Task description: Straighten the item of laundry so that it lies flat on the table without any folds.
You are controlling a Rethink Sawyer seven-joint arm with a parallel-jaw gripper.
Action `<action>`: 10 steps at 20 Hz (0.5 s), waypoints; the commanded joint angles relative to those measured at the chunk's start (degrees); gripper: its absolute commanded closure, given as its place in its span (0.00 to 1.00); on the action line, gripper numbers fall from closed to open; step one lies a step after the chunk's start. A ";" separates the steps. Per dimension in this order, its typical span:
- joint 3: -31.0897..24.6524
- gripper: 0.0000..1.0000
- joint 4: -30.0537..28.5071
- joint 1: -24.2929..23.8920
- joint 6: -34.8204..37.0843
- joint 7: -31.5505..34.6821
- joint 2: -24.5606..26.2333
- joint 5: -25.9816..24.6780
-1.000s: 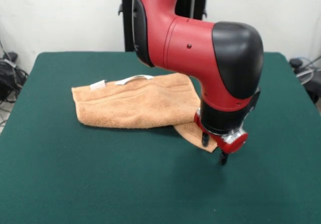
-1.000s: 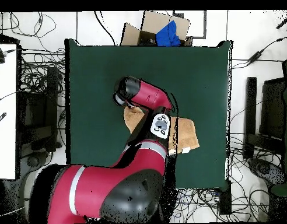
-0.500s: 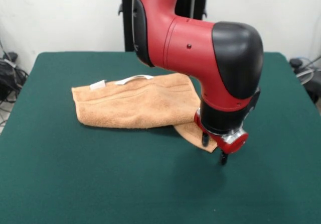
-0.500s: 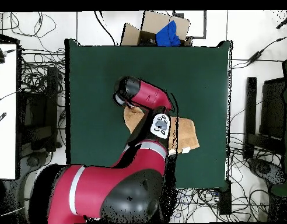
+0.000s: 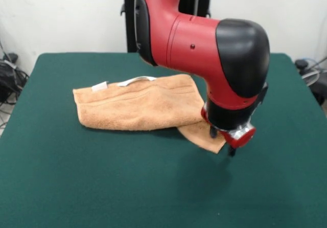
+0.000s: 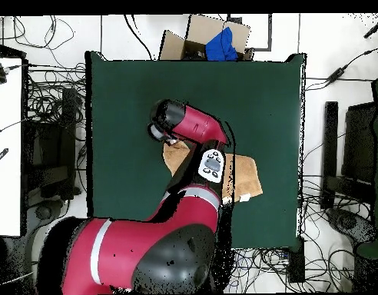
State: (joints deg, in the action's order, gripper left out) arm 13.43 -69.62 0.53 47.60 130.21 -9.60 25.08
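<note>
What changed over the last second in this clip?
The tool rose a little and shifted slightly to the picture's right in the front view, close over the protruding corner of the towel. Whether it grips that corner cannot be told. The towel stayed folded in the same place on the table, white tags at its far edge.

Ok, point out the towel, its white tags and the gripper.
towel [image 5: 135, 108], front view, middle of the folded top layer.
white tags [image 5: 99, 86], front view, tag at the far edge.
gripper [image 5: 223, 141], front view, between the tips.
</note>
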 commanded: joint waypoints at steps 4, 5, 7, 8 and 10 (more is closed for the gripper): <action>-2.11 0.00 -5.76 1.71 12.72 14.73 -5.29 1.50; -1.75 0.00 -5.53 1.90 13.55 14.96 -6.05 1.41; -1.85 0.00 -5.22 1.80 14.77 14.93 -6.66 1.50; -1.92 0.00 -5.09 1.68 14.87 14.78 -6.60 1.47; -2.02 0.00 -4.89 1.52 14.95 14.54 -6.43 1.41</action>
State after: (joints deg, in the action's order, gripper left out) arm 13.46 -69.99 1.12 58.80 130.21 -14.36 25.07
